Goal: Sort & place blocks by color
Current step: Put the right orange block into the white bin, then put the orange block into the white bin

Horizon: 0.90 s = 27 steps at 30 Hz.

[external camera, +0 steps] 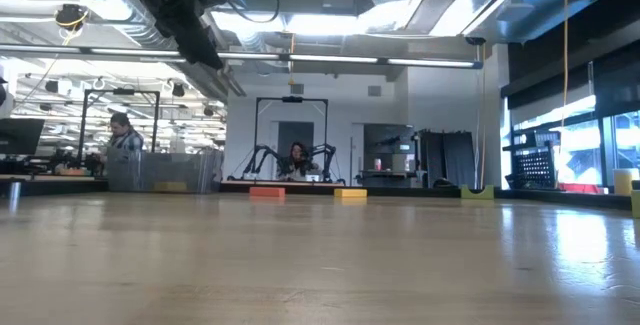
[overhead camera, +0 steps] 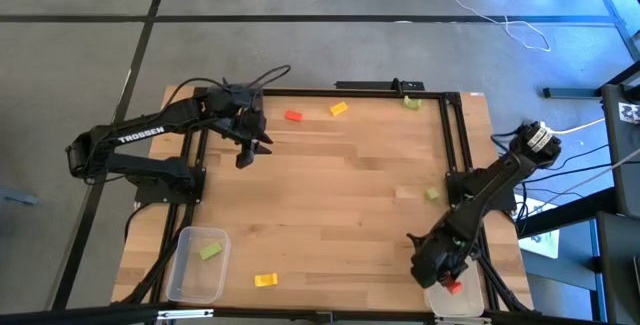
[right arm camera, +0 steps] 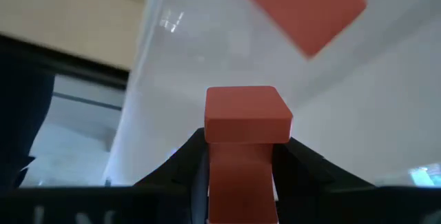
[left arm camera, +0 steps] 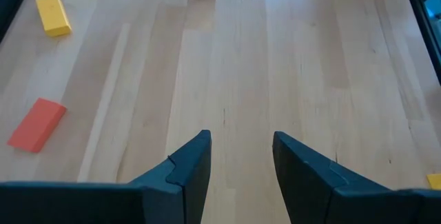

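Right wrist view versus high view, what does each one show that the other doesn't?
The right wrist view shows the right gripper clamped on a red rectangular block, and only it shows a second red block lying in the clear plastic bin beyond it.

Only the high view shows most of the wooden table, the left gripper hovering open near the loose red block, an orange-yellow block, and the left clear bin holding a light green block.

Both show the right gripper over its bin, with red at it.
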Tool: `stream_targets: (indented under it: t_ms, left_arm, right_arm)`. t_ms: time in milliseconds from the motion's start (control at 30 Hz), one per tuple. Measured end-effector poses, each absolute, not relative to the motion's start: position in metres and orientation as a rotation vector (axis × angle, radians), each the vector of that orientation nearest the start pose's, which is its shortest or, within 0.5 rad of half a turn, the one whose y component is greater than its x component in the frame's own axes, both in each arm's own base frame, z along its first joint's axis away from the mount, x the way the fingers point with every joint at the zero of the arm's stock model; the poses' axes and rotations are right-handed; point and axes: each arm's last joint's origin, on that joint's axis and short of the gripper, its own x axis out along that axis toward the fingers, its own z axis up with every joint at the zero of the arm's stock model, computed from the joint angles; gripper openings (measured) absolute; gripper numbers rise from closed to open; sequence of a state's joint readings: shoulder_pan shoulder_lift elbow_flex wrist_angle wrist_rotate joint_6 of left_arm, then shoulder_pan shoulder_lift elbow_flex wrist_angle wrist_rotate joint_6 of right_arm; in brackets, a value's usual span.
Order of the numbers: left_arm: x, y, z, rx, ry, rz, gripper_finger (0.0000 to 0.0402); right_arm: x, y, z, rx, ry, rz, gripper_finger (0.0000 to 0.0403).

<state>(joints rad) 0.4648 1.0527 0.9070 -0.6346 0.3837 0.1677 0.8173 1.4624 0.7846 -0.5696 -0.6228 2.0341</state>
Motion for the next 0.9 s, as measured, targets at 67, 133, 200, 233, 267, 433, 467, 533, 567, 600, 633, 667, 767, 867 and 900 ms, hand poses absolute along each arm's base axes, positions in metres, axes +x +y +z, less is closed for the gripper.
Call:
stream_targets:
  t_ms: [67,133,200,233,267,433,467,533,567,600,633,667,767,867,900]
  left_arm:
    - [0.1904,0.0834,0.2901,-0.161,0.713,0.017,0.0147]
    - [0.1904,0.0834,0.29,-0.165,0.714,0.019,0.0147]
    - [0.1904,0.0834,0.29,-0.166,0.714,0.019,0.0147]
    - [0.1904,0.0834,0.29,-0.166,0.714,0.019,0.0147]
    - [0.1904,0.0834,0.29,-0.166,0.714,0.019,0.0147]
    - [0.1904,0.0834,0.29,-0.166,0.714,0.02,0.0147]
    - [0.1904,0.0834,0.29,-0.167,0.714,0.02,0.0147]
    - [0.1904,0.0834,0.29,-0.167,0.714,0.02,0.0147]
    - [0.1904,0.0834,0.29,-0.167,0.714,0.02,0.0147]
    - [0.1904,0.0834,0.29,-0.167,0.714,0.02,0.0147]
    - [0.1904,0.0834,0.29,-0.167,0.714,0.02,0.0147]
    - [0.1904,0.0834,0.29,-0.167,0.714,0.02,0.0147]
    - [0.1904,0.0834,0.29,-0.167,0.714,0.02,0.0147]
    - [0.1904,0.0834,0.29,-0.167,0.714,0.02,0.0147]
    - [0.1904,0.0834,0.29,-0.167,0.714,0.022,0.0147]
  right_arm:
    - [0.1571,0.1921,0.1679,1.26,1.951,-0.532,0.0122]
    - [0.1572,0.1921,0.167,1.263,1.948,-0.523,0.0122]
    - [0.1573,0.1923,0.1671,1.265,1.948,-0.521,0.0122]
    - [0.1574,0.1924,0.1671,1.266,1.948,-0.521,0.0122]
    - [0.1575,0.1924,0.1672,1.267,1.947,-0.519,0.0122]
    - [0.1576,0.1925,0.1672,1.268,1.947,-0.518,0.0156]
    - [0.1576,0.1925,0.1672,1.268,1.947,-0.518,0.0168]
    - [0.1576,0.1925,0.1672,1.268,1.947,-0.518,0.0184]
    - [0.1576,0.1925,0.1672,1.268,1.947,-0.518,0.0188]
    - [0.1576,0.1925,0.1672,1.268,1.947,-0.518,0.0188]
    - [0.1576,0.1925,0.1672,1.268,1.947,-0.518,0.0187]
    - [0.1576,0.1925,0.1672,1.268,1.947,-0.518,0.0184]
    - [0.1577,0.1926,0.1673,1.269,1.947,-0.516,0.0172]
    - [0.1587,0.1929,0.1677,1.281,1.952,-0.509,0.0165]
    - [0.1596,0.1926,0.168,1.288,1.956,-0.504,0.0165]
